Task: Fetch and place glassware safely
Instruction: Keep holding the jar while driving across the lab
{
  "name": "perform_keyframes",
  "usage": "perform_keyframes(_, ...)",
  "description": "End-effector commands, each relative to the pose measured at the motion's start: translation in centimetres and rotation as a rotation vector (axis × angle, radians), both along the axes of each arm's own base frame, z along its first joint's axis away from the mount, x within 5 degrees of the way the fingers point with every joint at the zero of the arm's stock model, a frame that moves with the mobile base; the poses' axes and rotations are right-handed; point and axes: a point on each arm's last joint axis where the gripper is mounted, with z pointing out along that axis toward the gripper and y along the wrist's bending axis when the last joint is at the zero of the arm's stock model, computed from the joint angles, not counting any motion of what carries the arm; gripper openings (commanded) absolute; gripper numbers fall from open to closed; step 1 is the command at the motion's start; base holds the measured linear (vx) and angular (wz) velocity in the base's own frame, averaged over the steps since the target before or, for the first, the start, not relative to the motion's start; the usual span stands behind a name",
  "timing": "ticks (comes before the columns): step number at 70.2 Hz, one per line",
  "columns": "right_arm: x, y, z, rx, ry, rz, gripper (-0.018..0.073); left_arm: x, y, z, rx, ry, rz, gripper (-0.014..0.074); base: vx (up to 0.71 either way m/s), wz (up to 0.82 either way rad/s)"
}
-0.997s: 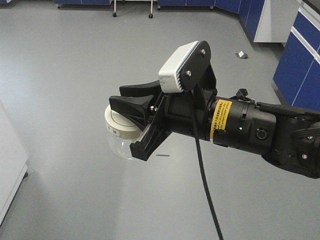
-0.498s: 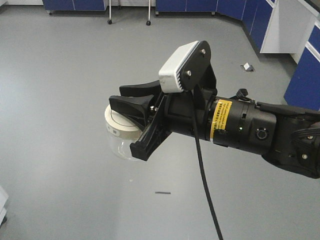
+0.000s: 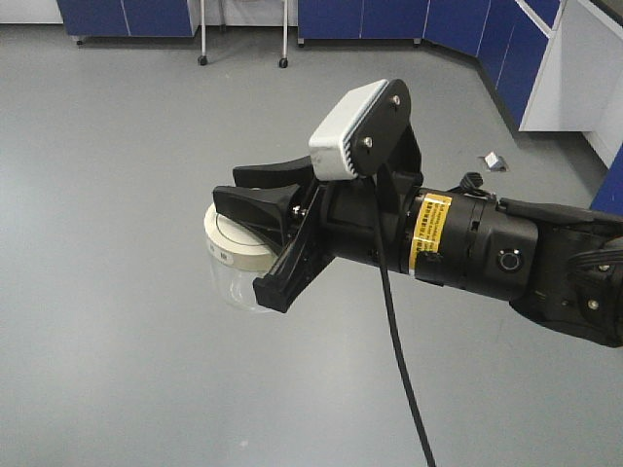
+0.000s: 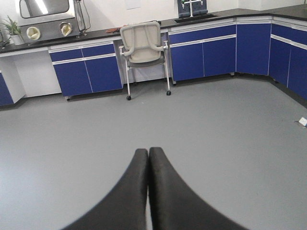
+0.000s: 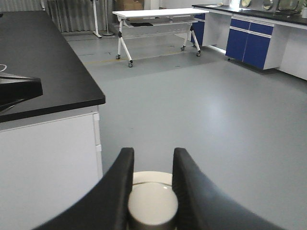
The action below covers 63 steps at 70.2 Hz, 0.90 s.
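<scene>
Holds right gripper (image 3: 228, 185) level above floor (image 3: 117, 370), clenched on jar (image 3: 232, 280) by its lid, glass half hidden behind it; shows left gripper (image 4: 148, 152) pinched together.

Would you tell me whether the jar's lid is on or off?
On: the cream-white lid sits on the glass jar, held by the right gripper.

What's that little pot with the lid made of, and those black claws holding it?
The jar looks like clear glass: the grey floor shows through its body. Its lid is matte cream, perhaps plastic or ceramic. The black fingers look like matte moulded plastic or rubber.
</scene>
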Motion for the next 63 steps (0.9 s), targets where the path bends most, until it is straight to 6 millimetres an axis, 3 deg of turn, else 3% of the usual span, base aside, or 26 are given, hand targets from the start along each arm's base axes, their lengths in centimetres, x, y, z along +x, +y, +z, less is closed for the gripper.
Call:
perform_keyframes(1, -0.70, -0.26, 2.67, 0.100, -0.048, 0.028, -0.0003, 0.07, -0.06, 1.70, -0.011, -0.105, -0.006, -0.0007, 0.56, -0.05)
perform_keyframes(63, -0.71, -0.25, 2.67, 0.101, -0.048, 0.030, -0.0003, 0.07, -0.06, 1.70, -0.011, -0.105, -0.006, -0.0007, 0.58, -0.04)
